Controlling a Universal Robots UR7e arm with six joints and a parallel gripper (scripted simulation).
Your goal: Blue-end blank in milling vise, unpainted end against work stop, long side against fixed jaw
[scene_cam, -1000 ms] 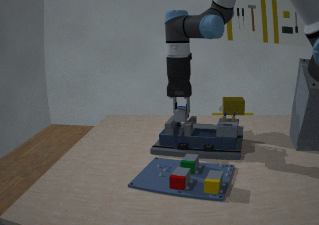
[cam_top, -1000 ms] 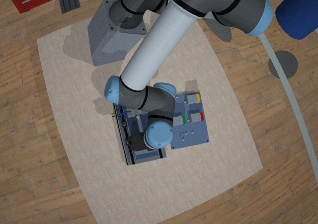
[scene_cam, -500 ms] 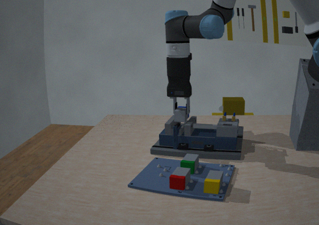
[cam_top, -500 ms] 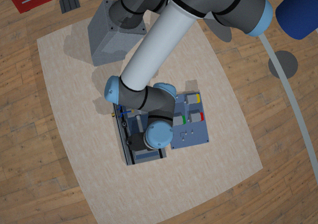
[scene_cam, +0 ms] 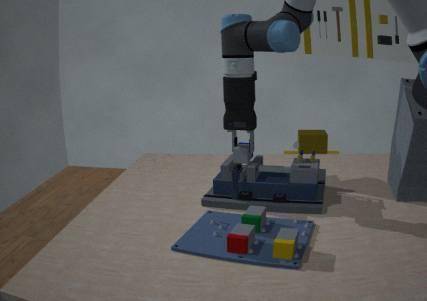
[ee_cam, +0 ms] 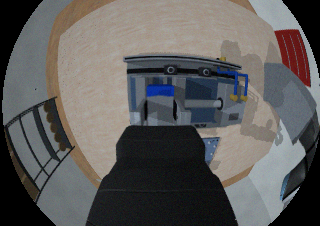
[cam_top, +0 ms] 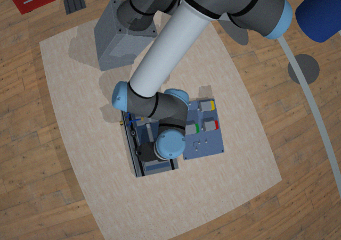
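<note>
Gripping the blue blank [scene_cam: 242,154] [ee_cam: 160,90] by its sides in the exterior view, our hand [cam_top: 145,152] [scene_cam: 243,151] [ee_cam: 160,105] holds it above the vise [cam_top: 155,172] [scene_cam: 265,187] [ee_cam: 190,63], towards the bench's [cam_top: 220,190] [scene_cam: 103,256] [ee_cam: 100,36] far edge. In the wrist view its paint points away from the plate [cam_top: 203,149] [scene_cam: 199,239] [ee_cam: 212,148], presumably leaving the bare end for the stop. From the top, the others sit on the plate, nearer the right edge.

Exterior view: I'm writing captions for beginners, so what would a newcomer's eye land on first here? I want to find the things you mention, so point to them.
Probably the red [cam_top: 216,125] [scene_cam: 237,243], yellow [cam_top: 212,105] [scene_cam: 283,248] and green [cam_top: 197,128] [scene_cam: 251,221] block ends, bright on the blue plate [cam_top: 217,146] [scene_cam: 193,242] in front of the vise [cam_top: 174,163] [scene_cam: 265,206] [ee_cam: 235,117]. Next, the dark gripper [scene_cam: 243,149] pointing straight down, its jaws closed on a grey block [scene_cam: 241,154] [ee_cam: 160,103] with a blue end, above the vise.
</note>
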